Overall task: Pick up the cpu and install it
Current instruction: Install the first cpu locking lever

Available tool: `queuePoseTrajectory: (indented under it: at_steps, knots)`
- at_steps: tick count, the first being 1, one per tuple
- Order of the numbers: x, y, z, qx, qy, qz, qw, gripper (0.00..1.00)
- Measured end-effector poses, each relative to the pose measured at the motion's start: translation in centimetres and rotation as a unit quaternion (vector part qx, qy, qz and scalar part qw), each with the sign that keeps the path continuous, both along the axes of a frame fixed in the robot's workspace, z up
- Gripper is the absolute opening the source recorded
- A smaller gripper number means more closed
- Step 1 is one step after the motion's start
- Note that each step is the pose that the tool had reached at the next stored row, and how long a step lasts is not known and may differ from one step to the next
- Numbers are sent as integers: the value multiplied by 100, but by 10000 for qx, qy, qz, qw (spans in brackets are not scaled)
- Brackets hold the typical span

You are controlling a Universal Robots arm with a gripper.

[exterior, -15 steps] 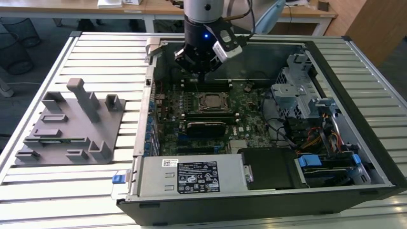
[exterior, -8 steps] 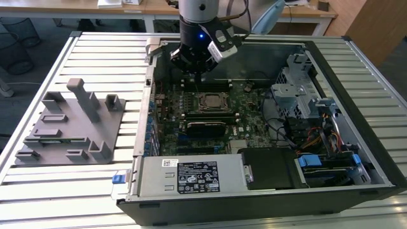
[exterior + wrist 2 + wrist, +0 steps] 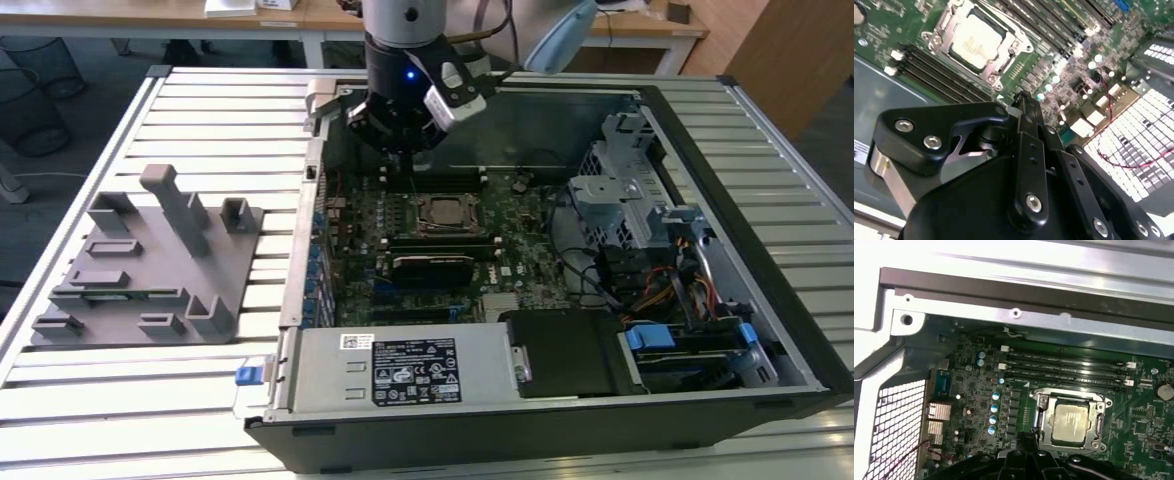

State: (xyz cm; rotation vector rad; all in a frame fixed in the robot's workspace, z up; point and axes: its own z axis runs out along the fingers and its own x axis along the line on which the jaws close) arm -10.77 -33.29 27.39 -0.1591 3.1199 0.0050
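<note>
Silver-topped, the cpu [image 3: 1070, 422] already sits in its socket [image 3: 1099, 426] mid-motherboard [image 3: 884, 30]. I see my gripper [image 3: 1021, 100] pinched together, empty, just beside it; drifting sideways, I'd risk scraping the socket frame.

Counter [image 3: 160, 400]: pale metal slats running across, edged with an aluminium frame. Floor [image 3: 40, 215]: grey-blue, seen past the counter on the exterior view's left. Wire waste baskets [image 3: 34, 105]: two, dark mesh, on that floor. Desks [image 3: 287, 22]: light wood tops, white legs, along the far side. Panel [image 3: 787, 50]: warm wood, far corner on the exterior view's right.
</note>
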Motion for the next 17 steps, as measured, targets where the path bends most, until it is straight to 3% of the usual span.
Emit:
queuePoseTrajectory:
  at_steps: [4,12,17]
  knots:
    - [-60,42,-38,0,0,-3,10000,11]
    - [-78,175,-151,-2,0,-18,10000,11]
    - [-78,215,-185,-4,0,-173,9999,11]
